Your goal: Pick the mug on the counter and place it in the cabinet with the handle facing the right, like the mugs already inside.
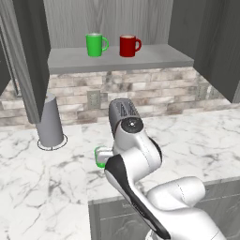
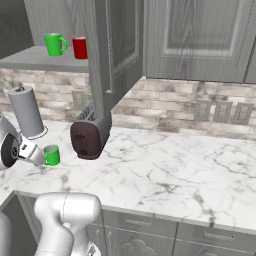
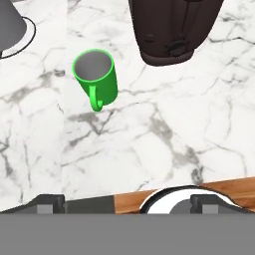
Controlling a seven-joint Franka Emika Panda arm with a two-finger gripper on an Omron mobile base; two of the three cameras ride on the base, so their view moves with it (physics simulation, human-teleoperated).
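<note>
1. In the left base view, the mug (image 1: 100, 157) stood on the counter (image 1: 42, 187), near the paper towel roll (image 1: 49, 121) and on the side of it toward the arm. The arm hid most of the mug. Up in the cabinet (image 1: 117, 58), a twin green mug (image 1: 95, 45) and a red mug (image 1: 128, 46) sat side by side, handles pointing right.

2. In the right base view, the mug (image 2: 51, 155) stood upright between the paper towel roll (image 2: 26, 111) and the dark toaster (image 2: 90, 135). It was close to the roll and touched neither.

3. In the hand view, the mug (image 3: 94, 75) was below the roll's base and just beside the toaster (image 3: 172, 30). Its handle (image 3: 95, 99) pointed toward the gripper (image 3: 127, 204). The gripper was spread as wide as it goes and held nothing, well short of the mug.

4. The mug looked small, light and hard. It also looked shiny, so it might slip. I think the best hold is across the round wall near the rim, away from the handle. Then the handle could be turned right later.
</note>
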